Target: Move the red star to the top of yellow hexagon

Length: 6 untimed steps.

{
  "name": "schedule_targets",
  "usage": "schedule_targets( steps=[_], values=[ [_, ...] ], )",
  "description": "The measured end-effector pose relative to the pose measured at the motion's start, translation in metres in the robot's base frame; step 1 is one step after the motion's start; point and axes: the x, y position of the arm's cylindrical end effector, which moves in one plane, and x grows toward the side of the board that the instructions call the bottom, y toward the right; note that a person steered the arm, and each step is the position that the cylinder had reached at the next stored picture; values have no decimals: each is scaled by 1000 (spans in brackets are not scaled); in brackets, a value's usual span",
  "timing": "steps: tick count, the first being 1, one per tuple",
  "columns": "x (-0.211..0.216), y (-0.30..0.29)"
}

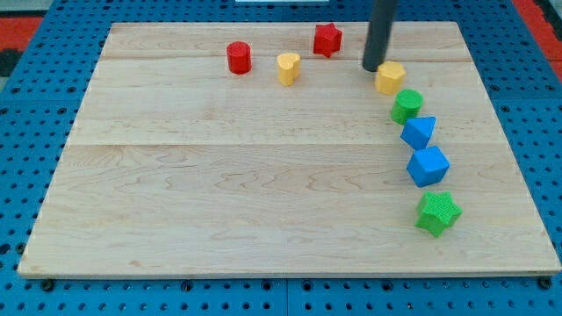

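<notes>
The red star (327,39) lies near the board's top edge, a little right of centre. The yellow hexagon (391,77) lies to its right and lower, at the upper right. My tip (372,68) comes down from the view's top and stands just left of the yellow hexagon, close to or touching its upper left edge. The tip is right of and below the red star, with a clear gap between them.
A red cylinder (239,57) and a yellow heart-shaped block (288,67) lie at the upper middle. Below the hexagon a column runs down: green cylinder (407,105), blue block (419,132), blue block (428,166), green star (437,213). The wooden board (219,193) sits on blue pegboard.
</notes>
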Motion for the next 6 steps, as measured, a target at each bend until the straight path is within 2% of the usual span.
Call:
schedule_targets(
  steps=[1,3,6],
  values=[
    [2,3],
    [-37,-5],
    [-49,-144]
  ],
)
